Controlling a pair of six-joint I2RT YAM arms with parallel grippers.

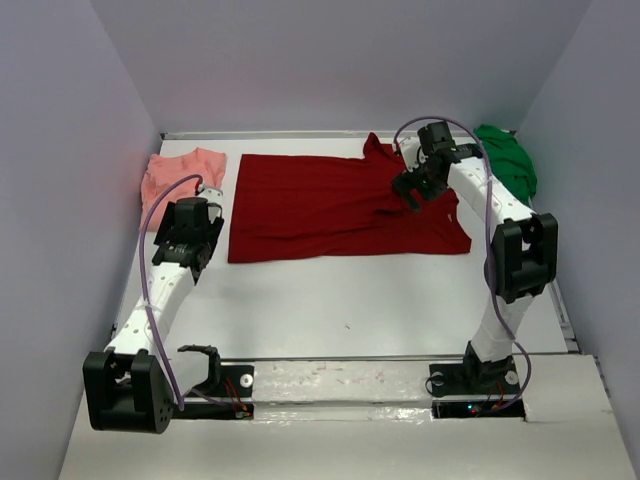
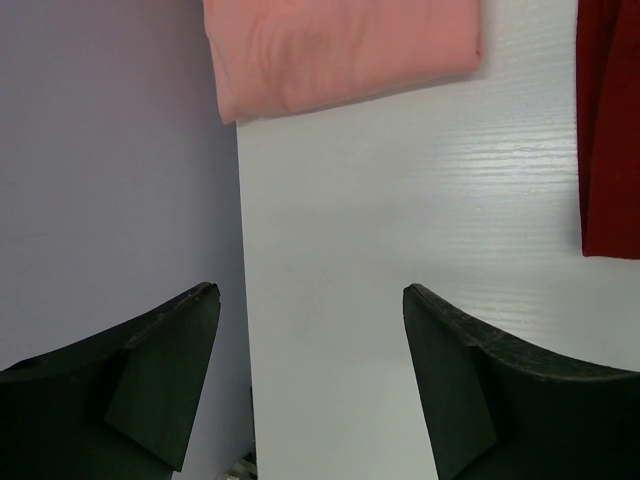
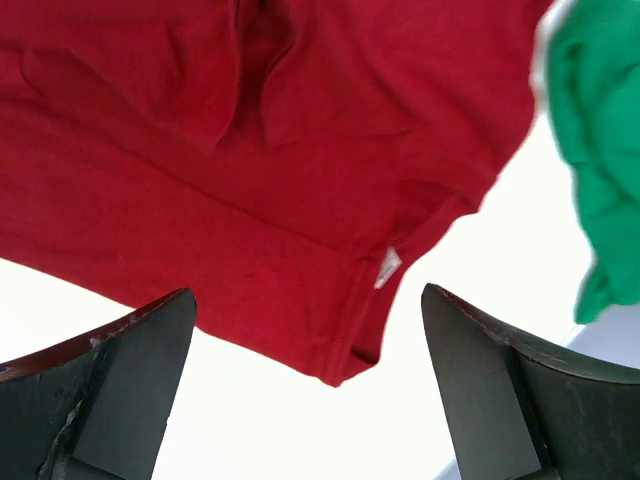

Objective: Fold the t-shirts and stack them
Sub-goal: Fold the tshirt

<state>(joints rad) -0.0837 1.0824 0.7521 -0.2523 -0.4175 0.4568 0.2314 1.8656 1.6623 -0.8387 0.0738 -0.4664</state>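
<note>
Presently: red shirt (image 1: 330, 205) spread flat on table (image 1: 350, 300); pink shirt (image 1: 183, 175) folded, far left; green shirt (image 1: 510, 160) bunched, far right. Left claw (image 2: 310, 290) wide, empty, near pink shirt. Right claw (image 3: 307, 292) wide, empty, above red shirt's edge.

My overhead view is bright and even; soft light from above leaves only faint shadows by the arms (image 1: 165, 290) on the white table (image 1: 350, 300). The left wrist view is sharp, with a pale sheen across the table at right of centre. In the right wrist view the table burns out to plain white along the bottom, and the green shirt (image 3: 590, 150) at upper right is blurred.
</note>
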